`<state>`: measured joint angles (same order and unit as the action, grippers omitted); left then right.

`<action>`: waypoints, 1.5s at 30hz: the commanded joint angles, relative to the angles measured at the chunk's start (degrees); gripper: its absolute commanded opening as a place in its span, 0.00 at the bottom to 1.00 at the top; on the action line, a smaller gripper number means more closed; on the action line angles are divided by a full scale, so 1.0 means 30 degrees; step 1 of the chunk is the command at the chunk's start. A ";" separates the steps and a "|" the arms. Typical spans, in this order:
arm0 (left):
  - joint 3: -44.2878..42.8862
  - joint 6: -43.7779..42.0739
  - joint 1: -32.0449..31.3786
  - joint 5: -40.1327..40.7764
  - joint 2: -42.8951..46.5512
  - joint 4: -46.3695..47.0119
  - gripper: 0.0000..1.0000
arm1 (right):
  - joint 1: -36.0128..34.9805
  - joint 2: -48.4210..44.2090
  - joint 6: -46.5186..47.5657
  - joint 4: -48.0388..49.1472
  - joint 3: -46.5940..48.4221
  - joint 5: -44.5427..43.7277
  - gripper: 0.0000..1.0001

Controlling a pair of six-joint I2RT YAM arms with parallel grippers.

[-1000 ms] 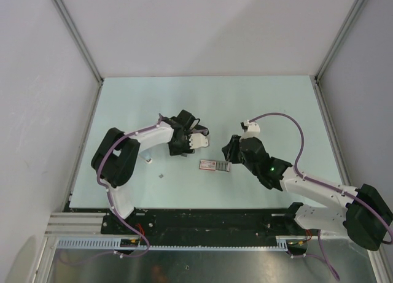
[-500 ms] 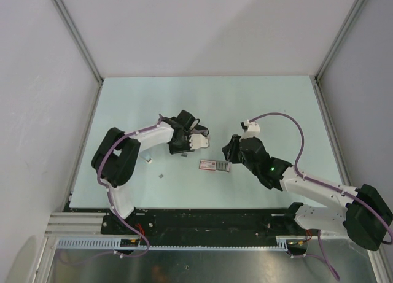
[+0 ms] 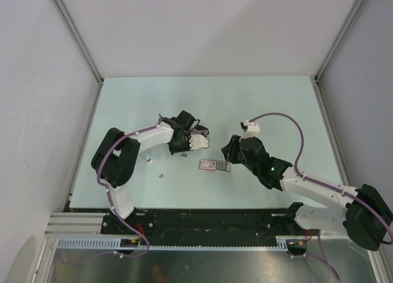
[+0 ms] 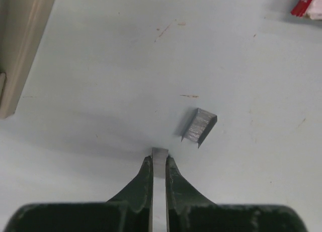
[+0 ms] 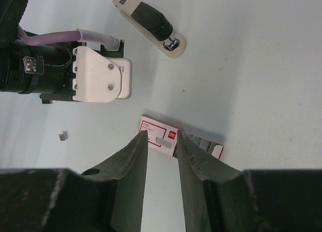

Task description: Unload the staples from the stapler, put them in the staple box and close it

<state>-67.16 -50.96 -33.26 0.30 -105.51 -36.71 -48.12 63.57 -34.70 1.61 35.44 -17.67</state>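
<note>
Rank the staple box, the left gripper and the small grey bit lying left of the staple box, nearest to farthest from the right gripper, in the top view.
1. The staple box: at the fingers of the right gripper, just to its left.
2. The left gripper, shut on a grey strip: farther left, slightly toward the back.
3. The small grey bit: farthest, left and nearer the arms' bases.

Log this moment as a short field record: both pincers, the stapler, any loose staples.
left pincer: closed on a thin pale grey strip, low over the table
right pincer: jaws apart, tips over the staple box; contact unclear
staple box: lying flat on the table, between the arms
loose staples: staple strip beside the left pincer, untouched; smaller staple bit farther off
stapler: beige-and-black tool lying apart from the staple box
</note>
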 commanded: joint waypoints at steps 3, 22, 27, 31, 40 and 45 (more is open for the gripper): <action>0.0186 0.0581 0.0058 -0.0755 0.1085 -0.0061 0.01 | 0.0146 -0.0444 0.0310 0.0775 0.0052 0.0026 0.34; -1.0126 1.3869 0.3981 -1.5601 0.7220 -0.1139 0.00 | 0.2085 -0.3410 0.1517 0.2870 0.2787 0.7170 0.49; -0.9317 1.9645 0.4401 -2.0753 0.8500 0.2081 0.00 | 0.2345 -0.2448 0.0099 0.5835 0.4095 1.0755 0.56; -0.7091 2.5663 0.4508 -2.3153 0.9538 0.7359 0.02 | 0.2538 -0.1547 -0.1404 0.8798 0.4836 1.3107 0.58; -0.3872 3.2268 0.4515 -2.4376 1.0417 1.4810 0.03 | 0.2206 -0.0882 -0.2045 1.0491 0.6149 1.3718 0.59; -0.2701 3.3229 0.4438 -2.4432 1.0761 1.6512 0.03 | 0.1698 -0.0545 -0.1767 1.0516 0.6394 1.3420 0.58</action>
<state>-76.71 41.87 -19.90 -70.63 -76.12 3.05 -41.87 61.25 -40.05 29.65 52.10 21.96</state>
